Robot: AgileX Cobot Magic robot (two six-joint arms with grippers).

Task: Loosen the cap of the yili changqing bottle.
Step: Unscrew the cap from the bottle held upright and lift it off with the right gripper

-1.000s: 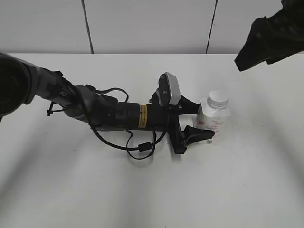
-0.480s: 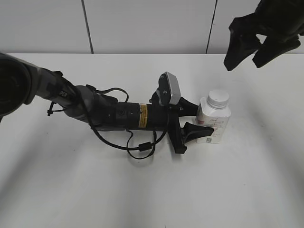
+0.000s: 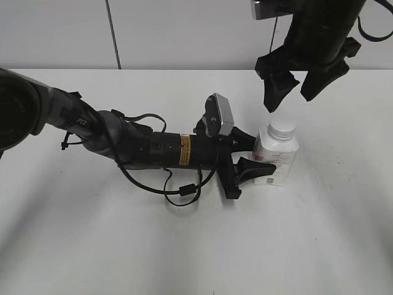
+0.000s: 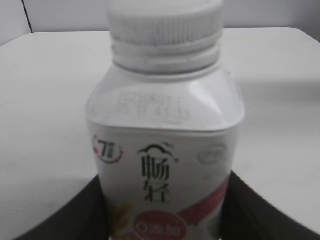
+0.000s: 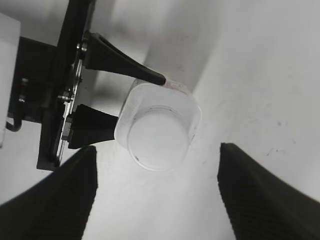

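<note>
White counter (image 3: 92, 246), pale panelled wall behind, nothing else near the yili changqing bottle (image 3: 276, 155).

Bottle stands upright, long axis vertical, cap (image 3: 282, 127) on top.

My left gripper (image 3: 250, 157) comes in level from the bottle's left side; fingers (image 3: 255, 170) clamp the body low down, one on each flank. Left wrist view confirms: dark fingers hug both lower corners of the carton, label facing the camera. That's the anchor.

My right gripper (image 3: 290, 86) hangs above the cap, fingers spread wide and pointing down, holding nothing. Right wrist view looks straight down: cap (image 5: 158, 140) sits between the two finger pads (image 5: 55, 200), about midway. Clear air between pads and cap, no contact yet.

Judgement: right arm does the twist. Needs a straight drop along the bottle axis, then close on the ribbed rim.

Only obstacle: left fingers low on the body, so stop the descent at cap height.
</note>
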